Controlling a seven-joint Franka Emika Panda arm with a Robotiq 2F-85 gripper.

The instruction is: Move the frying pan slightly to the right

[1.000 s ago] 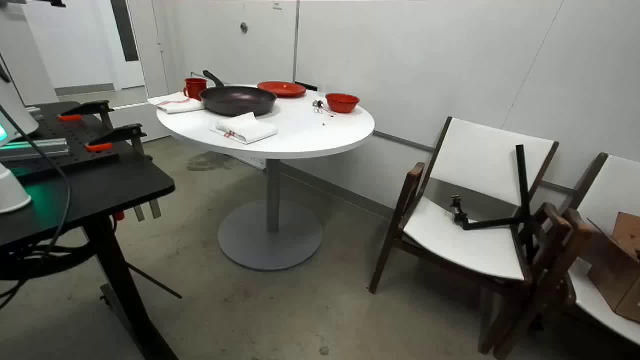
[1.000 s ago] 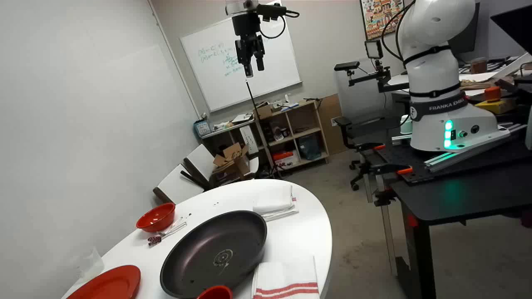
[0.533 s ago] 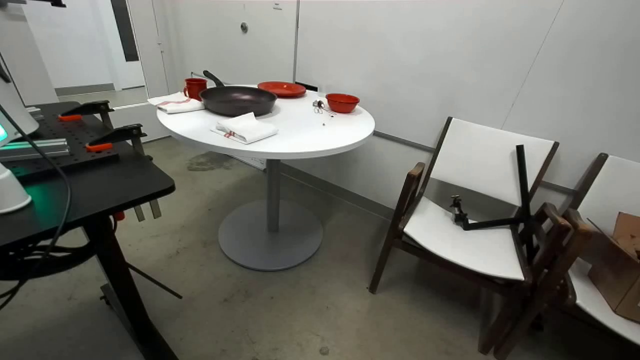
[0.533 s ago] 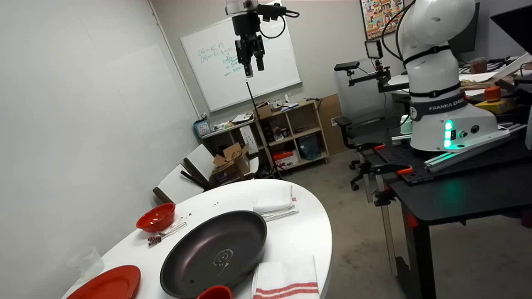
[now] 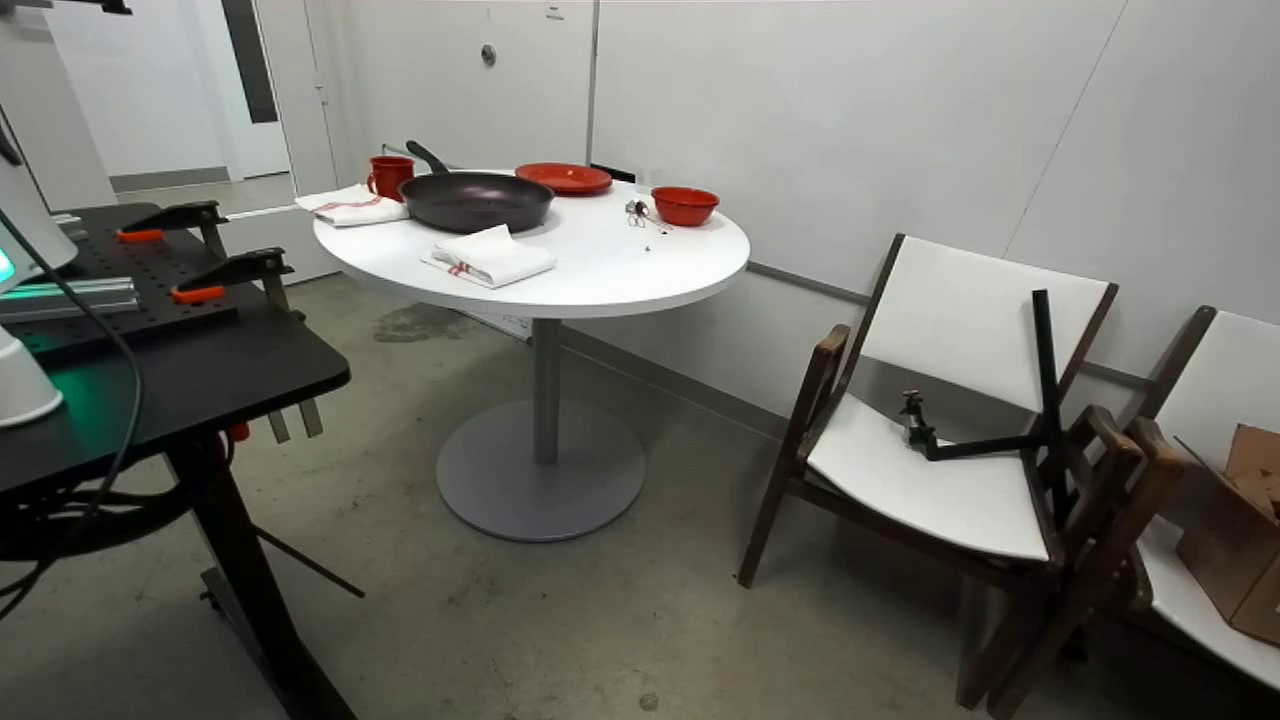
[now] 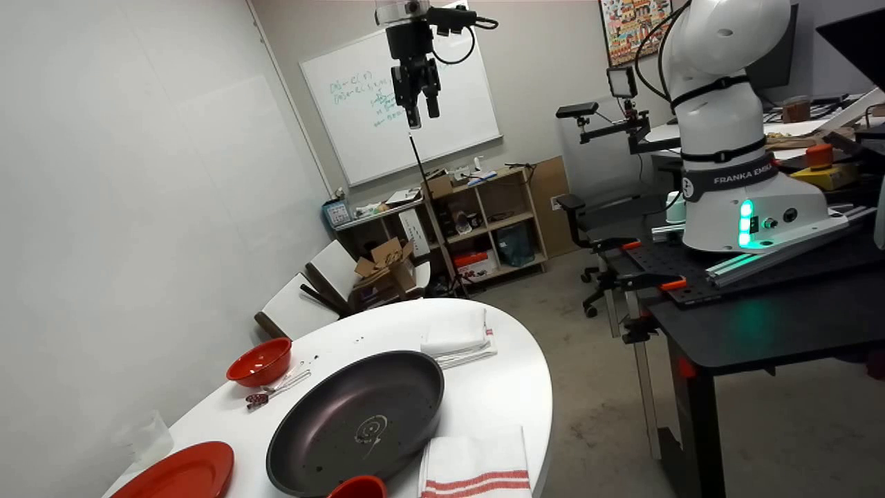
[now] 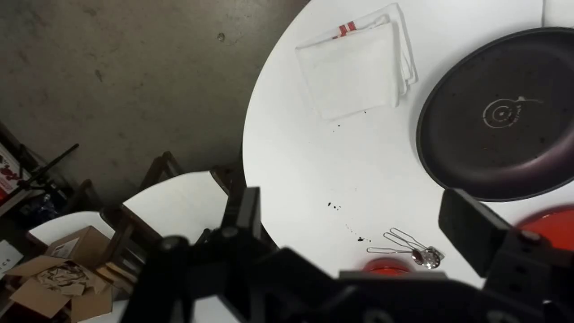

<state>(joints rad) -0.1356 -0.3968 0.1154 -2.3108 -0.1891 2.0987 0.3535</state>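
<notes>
A: What bore the tableware?
B: The round white table (image 5: 620, 265). The black frying pan (image 6: 356, 422) rested flat on it, open side up.
A: How would that pan have handled?
B: Its breadth suggested some heft. It looked stiff and hard to break, and its smooth dark coating was probably slick. The upswept handle (image 5: 428, 157) seemed the best hold; a pinch on the raised rim might have served, though the pan could have swivelled under it.
A: And the Robotiq gripper (image 6: 424, 119)?
B: It hung above the table, its fingers (image 7: 468, 229) apart and nothing between them, with the pan off to one side in the wrist view.
A: Did anything crowd the pan?
B: A folded towel (image 5: 512, 258), another folded towel (image 5: 350, 205), and a red mug (image 5: 393, 178) by the handle. Whether the mug touched the pan could not be told.
A: What was lost to sight?
B: The wrist view cut off one side of the pan and showed no handle. In an exterior view the mug (image 6: 363, 489) covered part of the pan's edge, and no handle showed there. The wire-handled utensils (image 7: 430, 259) were too small to name surely.
</notes>
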